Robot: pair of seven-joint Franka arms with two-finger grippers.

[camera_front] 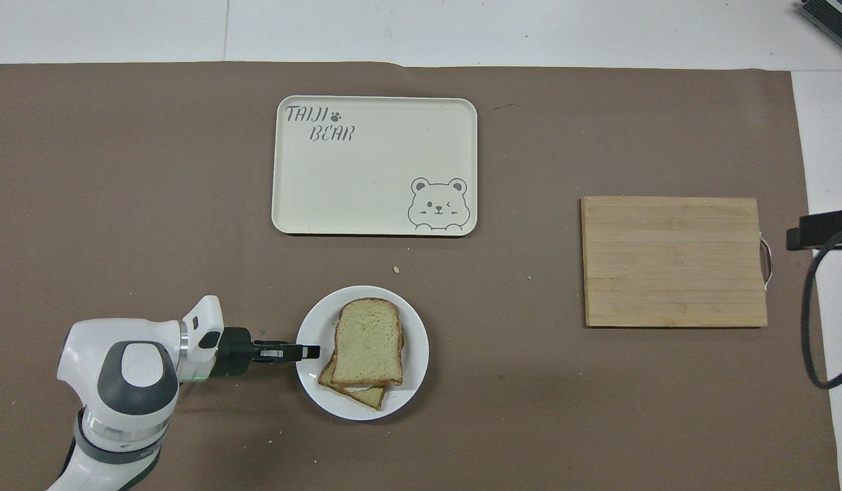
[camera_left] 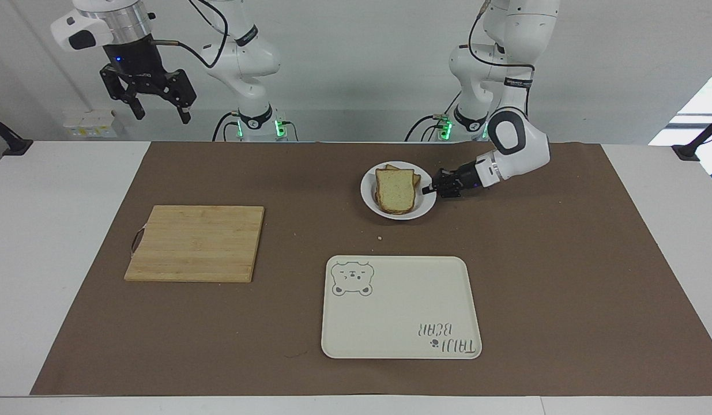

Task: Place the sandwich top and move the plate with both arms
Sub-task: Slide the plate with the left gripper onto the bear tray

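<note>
The sandwich top, a pale bread slice with a brown crust, lies on a lower slice on the small white plate. It also shows in the overhead view, where the plate's rim is bare around it. My left gripper lies low and sideways, shut on the plate's rim at the left arm's end; it also shows in the overhead view. My right gripper waits open and empty, raised high near the right arm's end of the table.
A cream bear-print tray lies farther from the robots than the plate; it also shows in the overhead view. A wooden cutting board lies toward the right arm's end. A crumb lies between plate and tray.
</note>
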